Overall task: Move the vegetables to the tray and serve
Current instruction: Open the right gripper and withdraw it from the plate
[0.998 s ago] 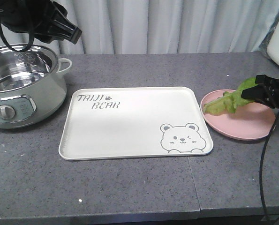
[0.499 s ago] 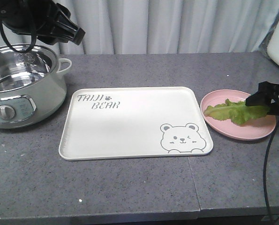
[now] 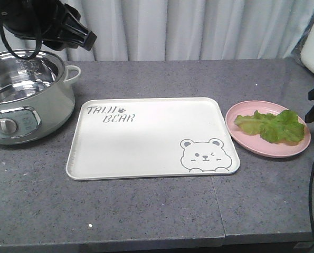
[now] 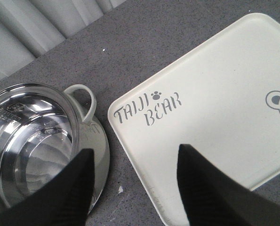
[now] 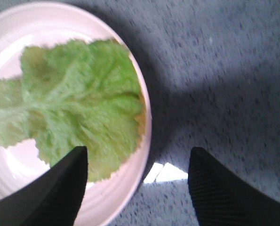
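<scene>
A lettuce leaf [image 5: 74, 113] lies flat on the pink plate [image 5: 112, 200] toward ten o'clock, with the right gripper [image 5: 137, 153] parted at six o'clock.

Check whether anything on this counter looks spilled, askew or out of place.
Nothing is spilled or damaged. The lettuce lies flat on the pink plate, its frilly edge reaching the rim, while the tray beside it is bare. The pot stands upright.

Even, soft light is seen in front, with glare inside the steel pot [image 3: 20, 80]; in the right wrist view the vegetables [image 5: 78, 110] are blurred.
</scene>
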Tool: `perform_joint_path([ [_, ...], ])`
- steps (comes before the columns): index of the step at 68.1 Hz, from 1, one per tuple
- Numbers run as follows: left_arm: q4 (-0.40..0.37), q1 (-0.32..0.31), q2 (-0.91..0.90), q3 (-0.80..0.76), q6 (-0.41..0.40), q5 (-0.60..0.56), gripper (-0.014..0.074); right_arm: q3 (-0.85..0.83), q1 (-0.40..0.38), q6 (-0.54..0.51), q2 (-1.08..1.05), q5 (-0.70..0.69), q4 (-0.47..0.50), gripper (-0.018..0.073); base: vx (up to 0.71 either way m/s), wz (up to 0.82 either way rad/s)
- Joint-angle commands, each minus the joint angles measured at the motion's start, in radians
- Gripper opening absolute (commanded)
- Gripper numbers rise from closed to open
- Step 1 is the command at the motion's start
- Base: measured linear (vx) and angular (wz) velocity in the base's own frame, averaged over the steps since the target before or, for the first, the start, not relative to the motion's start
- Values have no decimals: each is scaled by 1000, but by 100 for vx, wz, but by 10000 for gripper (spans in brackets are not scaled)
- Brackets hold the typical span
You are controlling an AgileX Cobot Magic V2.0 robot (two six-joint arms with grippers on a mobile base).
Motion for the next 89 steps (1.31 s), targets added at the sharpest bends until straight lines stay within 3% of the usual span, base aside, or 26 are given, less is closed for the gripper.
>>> perform_joint_path([
  [1,10,0,-34,-27,-11,-22,376,-30,-7,30,-46,17,0,436,0,0],
  [20,10,0,-33,-27,-11,-22,376,-30,-7,31,-43,7,3,363,0,0],
  [61,10,0,-7,-27,-10,-22,376,-30,4,25,67,15,19,346,0,0],
  [71,10,0,-7,-27,-10,-22,376,-30,4,25,71,16,19,234,0,0],
  [85,10,0,-7,-27,-10,-22,376,-30,4,16,71,18,20,-4,0,0],
  [89,10,0,-7,-27,-10,-22,376,-30,4,12,71,18,27,-13,0,0],
])
